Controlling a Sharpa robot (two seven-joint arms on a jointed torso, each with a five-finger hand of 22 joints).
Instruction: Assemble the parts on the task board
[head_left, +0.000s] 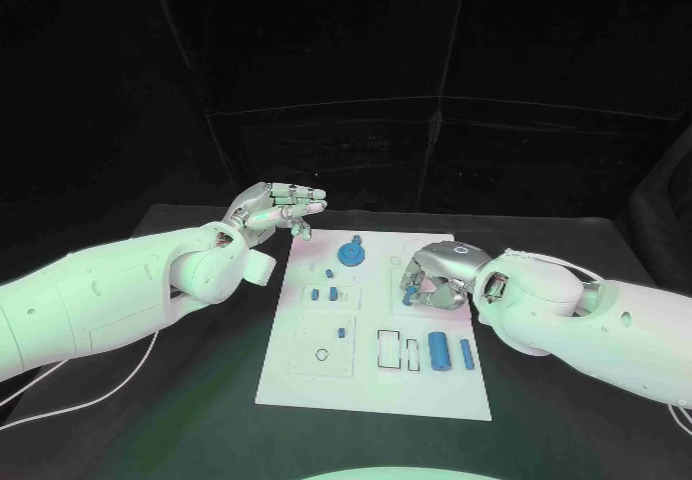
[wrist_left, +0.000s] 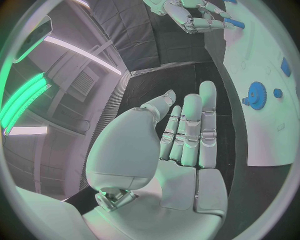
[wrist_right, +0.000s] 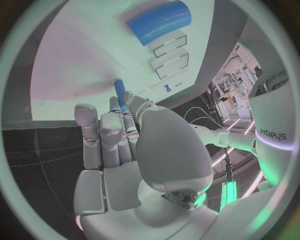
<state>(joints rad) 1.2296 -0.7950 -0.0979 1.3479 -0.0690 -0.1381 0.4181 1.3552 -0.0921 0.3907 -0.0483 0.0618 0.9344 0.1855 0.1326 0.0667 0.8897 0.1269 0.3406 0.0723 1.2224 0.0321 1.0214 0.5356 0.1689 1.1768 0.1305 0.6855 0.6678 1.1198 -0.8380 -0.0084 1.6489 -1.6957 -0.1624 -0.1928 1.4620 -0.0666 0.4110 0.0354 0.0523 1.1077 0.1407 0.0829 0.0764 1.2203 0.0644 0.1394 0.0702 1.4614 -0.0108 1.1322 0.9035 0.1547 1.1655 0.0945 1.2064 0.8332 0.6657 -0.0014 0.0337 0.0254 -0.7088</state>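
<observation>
You see the task board (head_left: 378, 385) lying in the middle of the black table (head_left: 188, 400), its long side running from near to far.

Your right hand (head_left: 433, 285) is low over the right part of the board, about halfway along it. Its fingers are curled together, and in the right wrist view a thin blue peg (wrist_right: 120, 93) is pinched at the fingertips (wrist_right: 128, 102); the peg points toward the white surface. In the head view you can see only a bit of blue under this hand, so I cannot tell if the peg touches the board.

Your left hand (head_left: 277, 210) is raised beside the far left corner of the board, off its edge. It holds nothing; in the left wrist view the fingers (wrist_left: 190, 127) are stretched out, close beside each other, and the palm is bare.

On the board, a blue gear (head_left: 351, 254) sits in the far part, near the middle. Three small blue pieces (head_left: 325, 294) lie just nearer than the gear. A small blue pin (head_left: 342, 329) lies nearer again. In the near right part, a thick blue cylinder (head_left: 437, 351) and a thin blue rod (head_left: 466, 352) lie side by side, and just left of them are two outlined rectangular slots (head_left: 398, 349).
</observation>
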